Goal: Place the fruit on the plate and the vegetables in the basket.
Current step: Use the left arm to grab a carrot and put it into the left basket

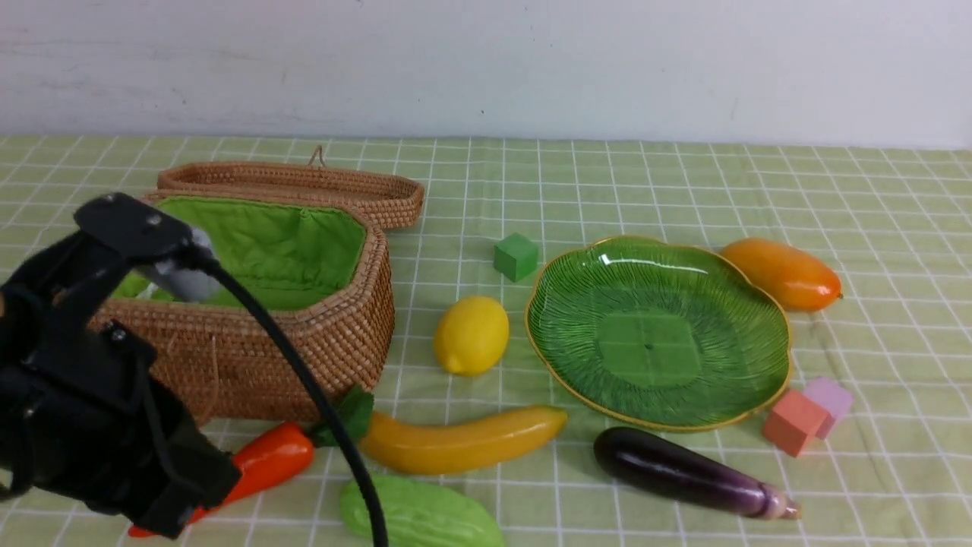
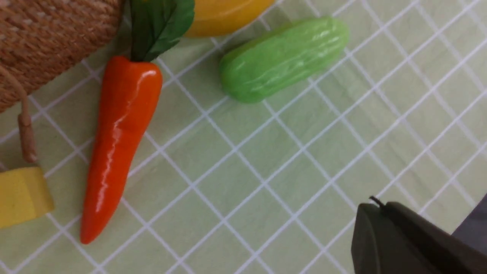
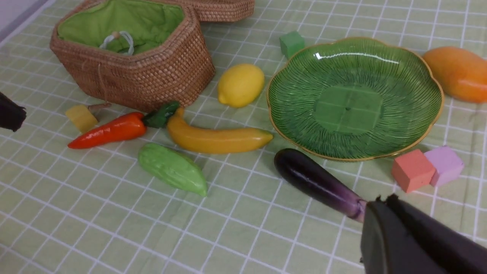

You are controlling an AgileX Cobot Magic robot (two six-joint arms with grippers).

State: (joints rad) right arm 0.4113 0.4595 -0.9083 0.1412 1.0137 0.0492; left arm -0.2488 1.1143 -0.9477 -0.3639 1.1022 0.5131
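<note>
The lemon (image 1: 471, 335), banana (image 1: 463, 439) and mango (image 1: 782, 273) lie on the cloth around the empty green plate (image 1: 657, 327). The carrot (image 2: 118, 140) and green gourd (image 2: 281, 59) lie in front of the open wicker basket (image 1: 334, 334), which holds a pale cord loop on its green lining. The eggplant (image 3: 315, 180) lies in front of the plate. My left gripper (image 2: 374, 205) hangs shut and empty over bare cloth, apart from carrot and gourd. My right gripper (image 3: 382, 199) is shut and empty too, its tips in front of the eggplant's stem end.
A green cube (image 1: 515, 256) sits behind the lemon. An orange cube (image 1: 793, 422) and a pink cube (image 1: 829, 399) sit right of the plate. A yellow cube (image 3: 80, 118) lies by the carrot's tip. The basket lid (image 1: 304, 186) lies open behind it.
</note>
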